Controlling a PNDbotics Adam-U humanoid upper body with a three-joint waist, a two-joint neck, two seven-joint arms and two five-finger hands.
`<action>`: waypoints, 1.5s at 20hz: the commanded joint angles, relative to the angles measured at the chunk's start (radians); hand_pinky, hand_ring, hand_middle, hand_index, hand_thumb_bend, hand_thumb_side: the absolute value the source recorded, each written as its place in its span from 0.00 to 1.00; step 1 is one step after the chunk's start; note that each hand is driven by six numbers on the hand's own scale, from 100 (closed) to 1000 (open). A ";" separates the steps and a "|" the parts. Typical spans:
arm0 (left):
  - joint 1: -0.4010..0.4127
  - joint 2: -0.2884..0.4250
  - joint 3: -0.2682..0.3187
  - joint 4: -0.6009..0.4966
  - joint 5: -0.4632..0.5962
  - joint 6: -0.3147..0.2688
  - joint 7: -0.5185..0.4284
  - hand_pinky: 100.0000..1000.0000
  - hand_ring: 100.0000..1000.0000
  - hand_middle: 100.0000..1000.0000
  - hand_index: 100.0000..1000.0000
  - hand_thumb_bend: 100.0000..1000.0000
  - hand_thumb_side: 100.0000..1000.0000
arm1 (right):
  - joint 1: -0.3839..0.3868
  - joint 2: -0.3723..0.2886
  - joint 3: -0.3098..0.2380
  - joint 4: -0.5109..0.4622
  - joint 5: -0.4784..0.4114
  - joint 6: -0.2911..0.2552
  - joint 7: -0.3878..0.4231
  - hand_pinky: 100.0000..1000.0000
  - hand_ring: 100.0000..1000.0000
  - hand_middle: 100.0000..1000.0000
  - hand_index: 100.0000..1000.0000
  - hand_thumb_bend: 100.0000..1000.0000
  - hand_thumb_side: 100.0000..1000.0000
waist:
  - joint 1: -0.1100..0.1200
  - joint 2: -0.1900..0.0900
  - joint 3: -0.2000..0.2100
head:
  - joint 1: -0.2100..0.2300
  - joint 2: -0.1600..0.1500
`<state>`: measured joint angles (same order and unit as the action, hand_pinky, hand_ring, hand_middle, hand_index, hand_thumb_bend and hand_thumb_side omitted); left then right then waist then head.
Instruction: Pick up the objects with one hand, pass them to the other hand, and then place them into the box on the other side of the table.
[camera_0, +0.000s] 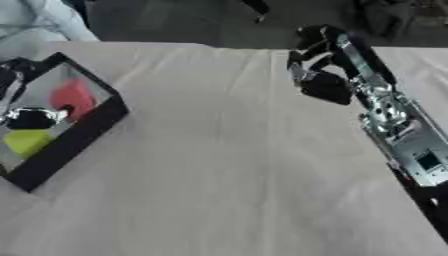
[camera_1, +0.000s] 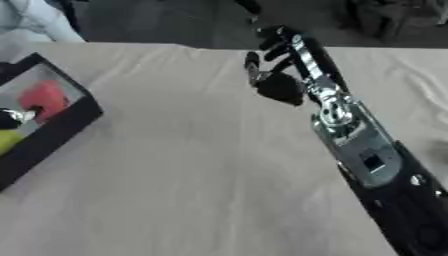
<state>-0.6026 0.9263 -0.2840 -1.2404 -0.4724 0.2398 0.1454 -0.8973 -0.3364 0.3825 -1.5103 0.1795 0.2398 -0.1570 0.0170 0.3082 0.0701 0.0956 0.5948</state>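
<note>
A black-walled box sits askew at the table's left edge. Inside lie a red object towards the far side and a yellow object nearer me. My left hand hangs over the box between the two; its fingers are visible. My right arm runs up from the lower right corner, and its hand hovers near the far edge of the table with fingers relaxed and nothing in them. No loose object shows on the cloth.
Beige wrinkled cloth covers the whole table. Dark floor lies past the far edge. Pale clothing of a person shows at the far left corner, away from the box.
</note>
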 joint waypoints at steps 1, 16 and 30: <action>-0.015 0.035 0.026 0.005 -0.014 0.025 -0.022 0.96 0.91 0.81 0.90 0.44 0.77 | -0.015 -0.019 -0.013 -0.021 -0.004 0.000 -0.008 0.56 0.64 0.62 0.77 0.00 0.19 | 0.005 -0.023 0.002 | 0.003 -0.010; 0.022 -0.001 0.053 -0.150 0.247 0.022 0.223 0.72 0.61 0.67 0.71 0.00 0.29 | -0.024 -0.049 -0.037 -0.040 0.045 0.024 -0.025 0.57 0.68 0.67 0.78 0.00 0.00 | 0.003 -0.027 -0.001 | -0.131 0.019; 0.224 -0.072 0.055 -0.563 0.858 -0.040 0.340 0.82 0.77 0.82 0.78 0.00 0.82 | 0.014 -0.331 -0.146 -0.078 0.016 0.286 0.125 0.64 0.76 0.78 0.81 0.00 0.00 | -0.032 -0.030 -0.027 | -0.262 0.036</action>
<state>-0.3731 0.8365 -0.2429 -1.7673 0.3599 0.2086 0.4919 -0.8704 -0.6089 0.2603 -1.5751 0.2182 0.5075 -0.0391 -0.0185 0.3080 0.0433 -0.1570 0.6261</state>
